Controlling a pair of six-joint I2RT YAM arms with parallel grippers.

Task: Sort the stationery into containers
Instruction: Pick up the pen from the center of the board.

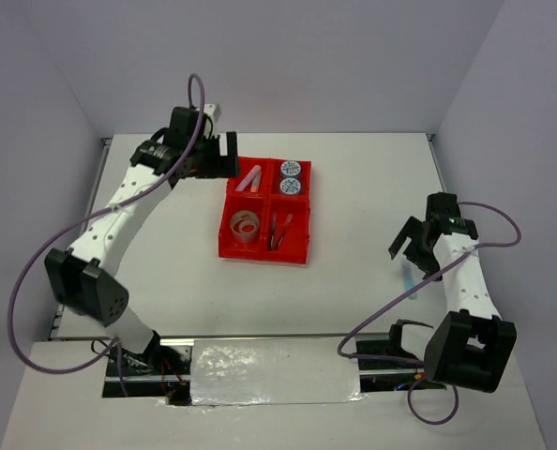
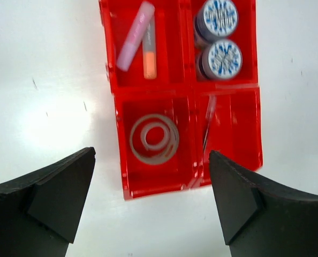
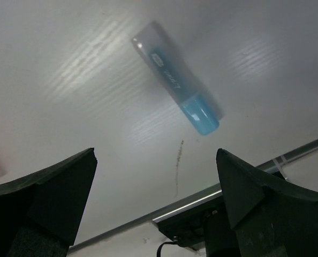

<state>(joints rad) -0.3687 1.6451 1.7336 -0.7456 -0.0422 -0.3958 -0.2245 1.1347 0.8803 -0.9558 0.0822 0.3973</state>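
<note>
Plastic, glossy and red, formed the square-celled tray (image 2: 229, 156) below our left gripper (image 2: 151, 155), jaws wide and empty; it held nested tape rings (image 2: 173, 140) and round rolls (image 2: 223, 58). Only our right wrist view clearly showed the cylindrical light-blue highlighter (image 3: 176, 79) on the white table (image 3: 68, 64), right gripper (image 3: 154, 154) likewise agape.

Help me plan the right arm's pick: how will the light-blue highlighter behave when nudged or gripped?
The highlighter looks like rigid plastic, so probably stiff and light. Its round, smooth barrel lies flat on the table, so it would likely roll if nudged sideways.
</note>
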